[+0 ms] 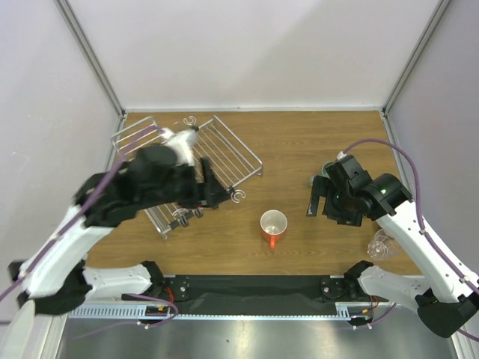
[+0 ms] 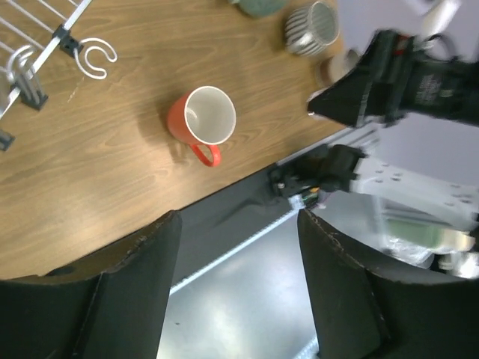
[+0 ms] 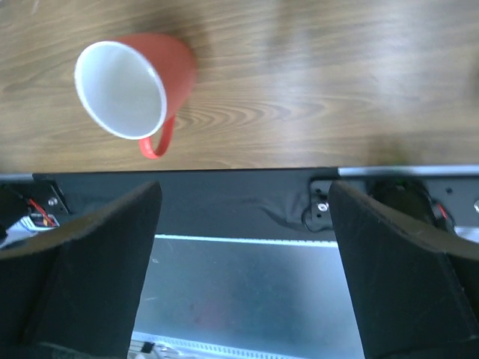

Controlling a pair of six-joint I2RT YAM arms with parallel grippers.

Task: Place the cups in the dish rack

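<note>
The red mug stands upright on the wooden table, handle toward the near edge; it also shows as the red mug and the red mug. The wire dish rack lies at the back left, partly under my left arm. My left gripper hangs open and empty by the rack's near side, jaws apart. My right gripper is open and empty right of the red mug, jaws wide. A metal cup and a teal mug stand farther back. A clear glass sits by my right arm.
A white hook juts from the rack's corner toward the red mug. The black strip with both arm bases runs along the table's near edge. Grey walls close in the left, back and right sides.
</note>
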